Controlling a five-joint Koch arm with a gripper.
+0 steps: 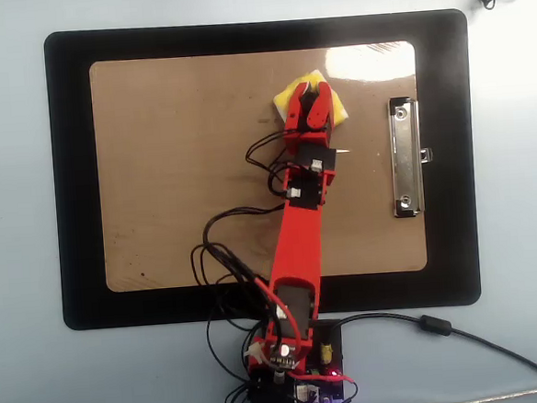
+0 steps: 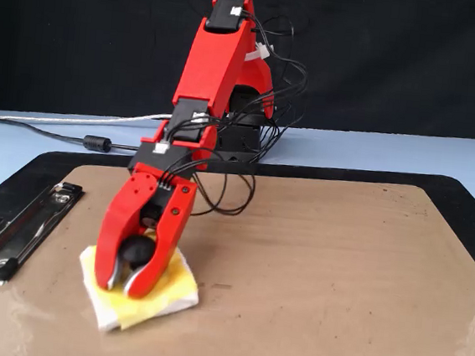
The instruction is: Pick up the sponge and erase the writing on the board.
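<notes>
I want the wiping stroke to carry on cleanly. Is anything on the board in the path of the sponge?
Nothing visible. The end effector is closed on the sponge's black knob, pressing it on the board. The brown surface around it is bare; the metal clip sits off to the right in the overhead view, apart from the sponge.

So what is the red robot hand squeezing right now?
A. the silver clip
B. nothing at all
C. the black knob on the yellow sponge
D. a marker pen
C: in the fixed view the red fingers close around the black knob of the yellow sponge, which lies on the board.
</notes>
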